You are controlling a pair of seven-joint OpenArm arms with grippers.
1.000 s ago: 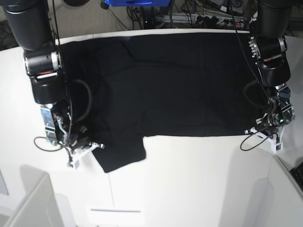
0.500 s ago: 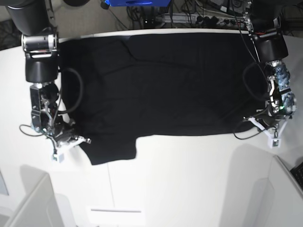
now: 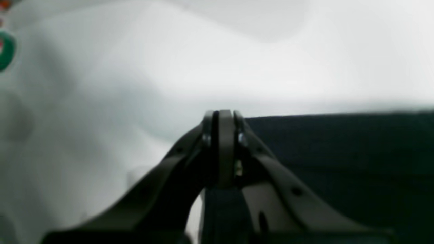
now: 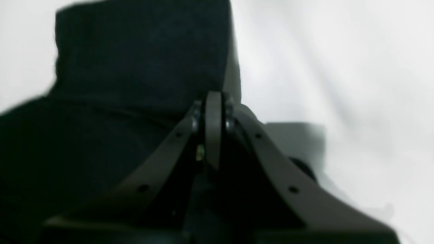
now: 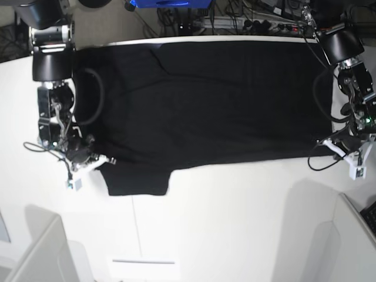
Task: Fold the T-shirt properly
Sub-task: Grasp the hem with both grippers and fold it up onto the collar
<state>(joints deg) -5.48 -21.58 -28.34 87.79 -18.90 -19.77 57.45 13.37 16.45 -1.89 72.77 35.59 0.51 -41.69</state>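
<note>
1. The left gripper [image 3: 222, 117] has its jaws pressed tight together, no gap between the tips. From its own camera, dark cloth seems to run up between the fingers near their base, but the picture is too soft to say whether it is pinching the shirt.
2. In the base view that gripper [image 5: 329, 144] sits at the right end of the T-shirt's near edge, right at the bottom corner of the cloth, well above the table.
3. The right gripper [image 4: 213, 98] is closed just the same, tips meeting in a thin line. Its tips lie over the edge of a black sleeve; again I cannot tell whether cloth is caught between them.
4. In the base view the right gripper [image 5: 104, 160] is at the left end of the near edge, touching the cloth where the sleeve sticks out toward the front.
5. The T-shirt [image 5: 205, 100] is spread wide across the far half of the white table [image 5: 235, 223], its near edge lifted, plain black side up, with a few shallow creases. Its far edge runs along the table's back rim.
6. One sleeve [image 5: 138, 181] juts toward the front of the table on the left.
7. Behind the table, cables [image 5: 247, 20] and a blue box [image 5: 170, 3] sit in a tangle.
</note>
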